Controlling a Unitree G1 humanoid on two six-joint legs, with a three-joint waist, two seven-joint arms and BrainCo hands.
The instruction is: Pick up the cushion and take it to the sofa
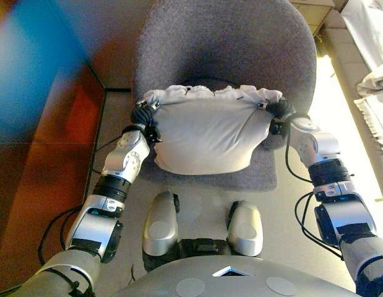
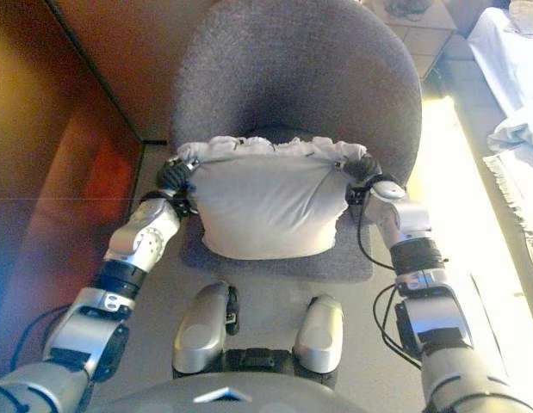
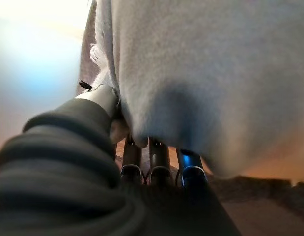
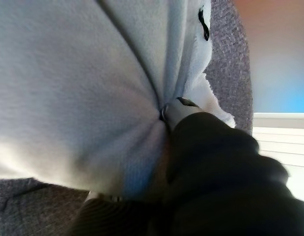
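A white cushion (image 1: 203, 133) sits on the grey armchair's seat (image 1: 259, 176). The left hand (image 1: 143, 117) and right hand (image 1: 279, 112) clutch its upper corners, fingers curled into fabric. Grasp made; letting go remains.

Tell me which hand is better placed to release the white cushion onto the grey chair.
Neither alone. The left hand and right hand each pinch an upper corner of the white fabric cushion, which sits on the grey upholstered chair. Probably both should let go together.

cushion (image 2: 270, 206) gripped by both robot hands, chair (image 2: 292, 77)
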